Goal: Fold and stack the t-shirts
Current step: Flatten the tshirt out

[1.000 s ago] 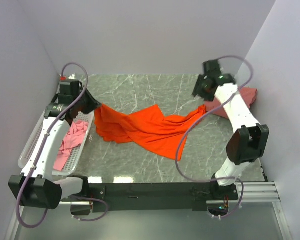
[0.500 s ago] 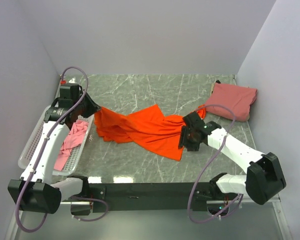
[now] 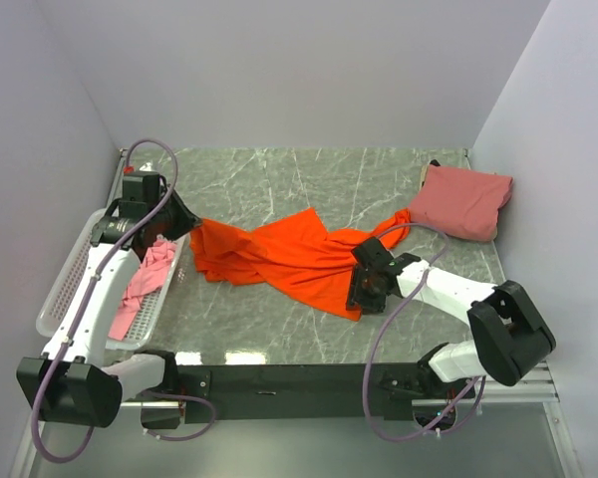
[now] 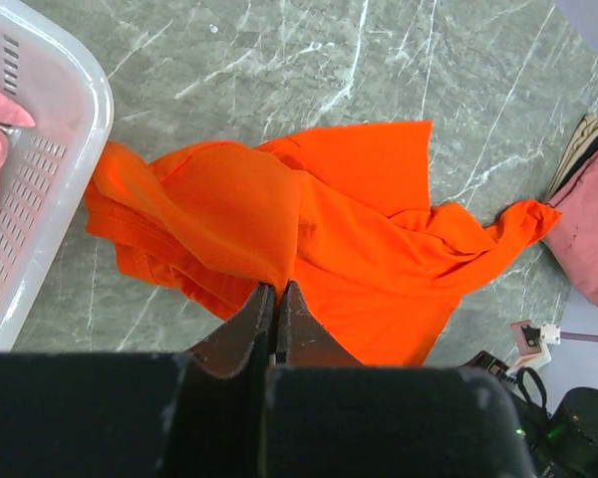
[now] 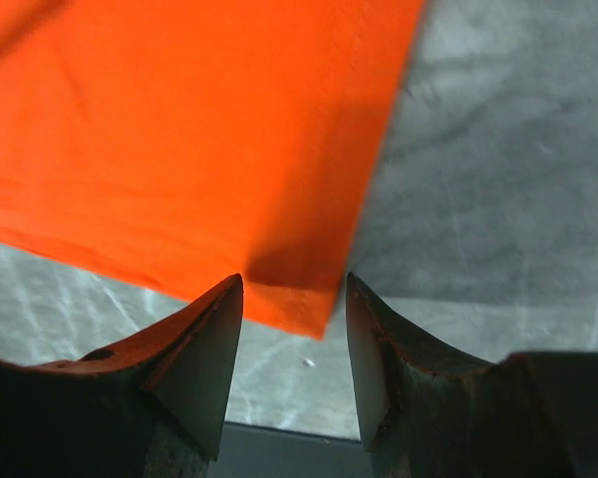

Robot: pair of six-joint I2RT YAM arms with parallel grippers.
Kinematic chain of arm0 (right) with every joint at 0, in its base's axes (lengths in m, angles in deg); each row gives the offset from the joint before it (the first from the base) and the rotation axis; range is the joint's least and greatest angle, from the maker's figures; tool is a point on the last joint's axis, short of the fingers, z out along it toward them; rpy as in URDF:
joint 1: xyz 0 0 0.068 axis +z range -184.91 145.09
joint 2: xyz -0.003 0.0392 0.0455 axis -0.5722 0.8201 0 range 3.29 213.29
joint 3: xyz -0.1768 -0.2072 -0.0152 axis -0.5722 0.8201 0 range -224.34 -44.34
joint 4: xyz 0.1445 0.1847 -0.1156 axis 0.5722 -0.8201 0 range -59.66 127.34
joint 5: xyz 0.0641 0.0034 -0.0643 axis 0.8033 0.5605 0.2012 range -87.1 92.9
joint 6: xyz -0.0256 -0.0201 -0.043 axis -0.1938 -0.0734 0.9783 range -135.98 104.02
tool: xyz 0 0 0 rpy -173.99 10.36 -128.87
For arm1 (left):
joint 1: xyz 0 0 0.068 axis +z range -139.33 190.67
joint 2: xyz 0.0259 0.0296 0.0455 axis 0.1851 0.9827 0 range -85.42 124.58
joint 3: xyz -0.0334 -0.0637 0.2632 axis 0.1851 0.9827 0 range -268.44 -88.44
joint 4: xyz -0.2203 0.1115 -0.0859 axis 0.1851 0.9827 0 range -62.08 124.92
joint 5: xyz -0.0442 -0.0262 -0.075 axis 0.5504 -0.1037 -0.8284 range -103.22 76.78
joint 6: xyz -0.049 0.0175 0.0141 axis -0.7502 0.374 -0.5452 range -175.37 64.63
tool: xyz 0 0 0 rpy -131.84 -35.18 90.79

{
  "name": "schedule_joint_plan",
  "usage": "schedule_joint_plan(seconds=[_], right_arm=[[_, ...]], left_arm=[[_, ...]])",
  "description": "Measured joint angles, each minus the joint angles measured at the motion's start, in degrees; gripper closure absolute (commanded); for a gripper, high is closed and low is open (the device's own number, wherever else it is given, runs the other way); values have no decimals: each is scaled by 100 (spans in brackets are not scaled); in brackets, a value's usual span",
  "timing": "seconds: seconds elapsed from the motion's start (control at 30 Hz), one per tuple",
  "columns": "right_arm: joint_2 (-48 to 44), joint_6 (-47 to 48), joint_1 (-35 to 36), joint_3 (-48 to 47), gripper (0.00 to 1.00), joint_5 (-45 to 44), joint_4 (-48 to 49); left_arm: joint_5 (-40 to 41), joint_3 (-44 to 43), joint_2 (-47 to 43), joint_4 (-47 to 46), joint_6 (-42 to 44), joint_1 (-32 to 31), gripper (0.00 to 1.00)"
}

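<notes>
left gripper point(image 4: 276, 291) clamped tight on the orange t-shirt point(image 4: 369, 239) | right gripper point(image 5: 293, 292) jaws apart; straddling the shirt's corner

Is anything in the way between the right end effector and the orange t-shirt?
Nothing visible. The right end effector hangs open directly over a corner of the orange t-shirt, which lies on the marble table.

Grey-green marble table point(image 3: 279, 179): orange t-shirt point(image 3: 289, 259) crumpled mid-table, salmon-pink shirt point(image 3: 465, 202) far right, white basket point(image 3: 65, 279) left edge.
</notes>
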Motion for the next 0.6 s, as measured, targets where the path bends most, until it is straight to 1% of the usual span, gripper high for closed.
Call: schedule_joint_plan(seconds=[0.17,0.27,0.37,0.43,0.47,0.5,0.6], right_arm=[[101,-17,81,-52,48,-22,116],[107,-55,168,-57,51,-98,116],[127,-101,267,-66,57,-186,109],[164,-122,334,-79,78,-223,107],[203,-138,363,-85,92,-219,116],[269,-181,382,-114,100,-221,105],[341,-166,396,-212,100,-229,13]], left_arm=[[13,0,-109,39,0,0,99],[52,0,-181,42,2,0,99],[111,0,-225,48,2,0,99],[144,0,-236,59,4,0,99],[155,0,-238,66,4,0,100],[157,0,-240,76,7,0,100],[197,0,-247,138,59,0,99]])
